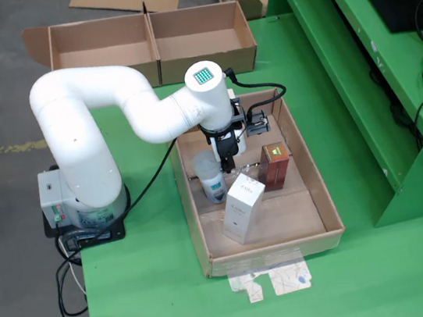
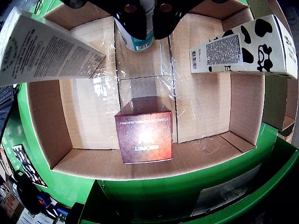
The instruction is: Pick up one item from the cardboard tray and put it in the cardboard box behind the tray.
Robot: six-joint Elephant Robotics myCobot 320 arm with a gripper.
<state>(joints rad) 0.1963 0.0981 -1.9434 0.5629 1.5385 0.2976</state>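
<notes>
Black fingers (image 2: 142,18) hang beside the white teal-labelled plastic bottle (image 2: 140,39), grip unconfirmed, inside the brown cardboard tray (image 1: 323,198). Grasp step; next, clamp and lift toward the brown cardboard box (image 1: 152,44).

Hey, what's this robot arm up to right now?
A white robot arm is reaching down into the cardboard tray on the green table. Its hand hangs among the items: a translucent bottle, a white carton, a reddish-brown box and a cow-patterned carton. Whether it grips anything yet can't be told. The cardboard box behind the tray looks empty.
</notes>
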